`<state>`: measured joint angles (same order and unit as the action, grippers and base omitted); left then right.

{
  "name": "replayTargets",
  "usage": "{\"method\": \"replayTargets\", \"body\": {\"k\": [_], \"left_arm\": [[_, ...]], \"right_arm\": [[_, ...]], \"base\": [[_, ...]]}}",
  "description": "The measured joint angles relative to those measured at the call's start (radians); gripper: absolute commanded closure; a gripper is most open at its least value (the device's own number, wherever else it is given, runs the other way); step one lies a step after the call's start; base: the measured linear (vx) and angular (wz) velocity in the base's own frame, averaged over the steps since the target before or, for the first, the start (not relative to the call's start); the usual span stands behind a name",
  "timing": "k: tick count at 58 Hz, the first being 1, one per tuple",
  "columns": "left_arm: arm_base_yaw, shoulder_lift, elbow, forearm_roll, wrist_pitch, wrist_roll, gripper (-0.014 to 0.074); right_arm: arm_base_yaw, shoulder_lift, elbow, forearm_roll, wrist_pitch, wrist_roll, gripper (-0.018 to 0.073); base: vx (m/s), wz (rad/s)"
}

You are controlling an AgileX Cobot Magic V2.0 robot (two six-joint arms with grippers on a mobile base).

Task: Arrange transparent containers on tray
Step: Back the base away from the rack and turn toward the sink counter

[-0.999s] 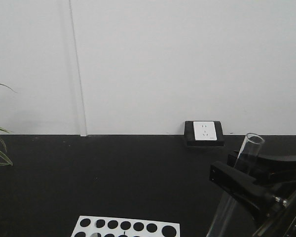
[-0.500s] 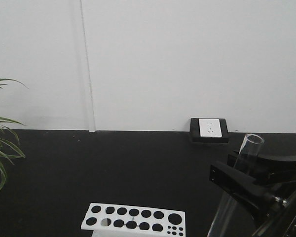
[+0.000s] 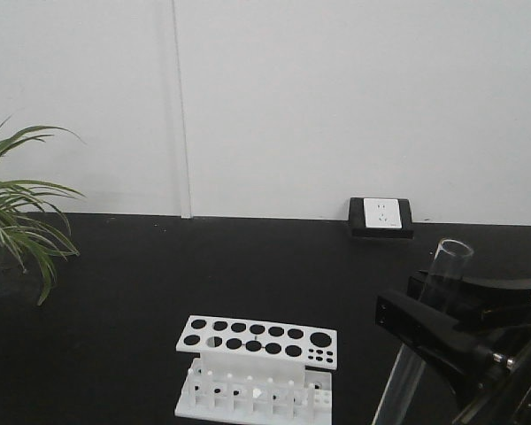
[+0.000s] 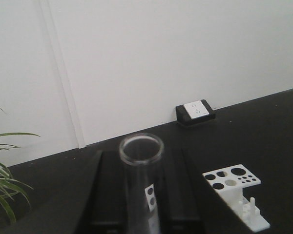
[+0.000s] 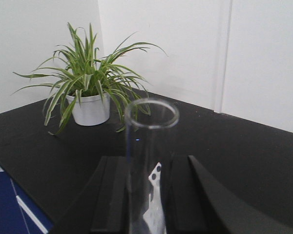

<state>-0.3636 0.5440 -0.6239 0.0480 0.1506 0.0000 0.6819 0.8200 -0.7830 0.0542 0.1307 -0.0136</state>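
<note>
Pinches a clear test tube (image 4: pixel 139 195) in the left gripper (image 4: pixel 141 163), jaws closed onto the glass wall below the open rim, rim pointing up. Pinches a second test tube (image 5: pixel 145 141) in the right gripper (image 5: pixel 149 168) in the same way. Shows this one again at the lower right of the front view, tilted, rim toward the upper right. Shows no yellow tray in any view, so cannot place the set-down spot. Shows a white rack (image 3: pixel 258 338) on the black tabletop (image 3: pixel 159 266) near the middle, apart from both tubes, with a potted plant (image 3: pixel 18 204) at the far left and a wall socket (image 3: pixel 380 215) at the back. As a judgement from here: risks a slip first, smooth round glass giving flat pads little purchase and likely to slide down or pivot under a quick swing. Risks cracking under a harder squeeze meant to stop that. Risks knocking one tube against the other, or against the rack, with both arms loaded and heading for a tray out of sight. Risks rolling on release too: likely to run across a flat tray floor to the raised rim or into a neighbour unless lowered almost to contact and laid parallel. Calls for slow travel, a low release, and one arm at a time.
</note>
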Motion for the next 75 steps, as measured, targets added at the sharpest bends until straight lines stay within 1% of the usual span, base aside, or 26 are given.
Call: {"method": "replayTargets", "body": {"k": [75], "left_arm": [[0.0,0.0,0.0,0.0,0.0,0.0,0.0514]], "right_arm": [[0.0,0.0,0.0,0.0,-0.001,0.0,0.0498]], "base": [[-0.28,-0.03]]}}
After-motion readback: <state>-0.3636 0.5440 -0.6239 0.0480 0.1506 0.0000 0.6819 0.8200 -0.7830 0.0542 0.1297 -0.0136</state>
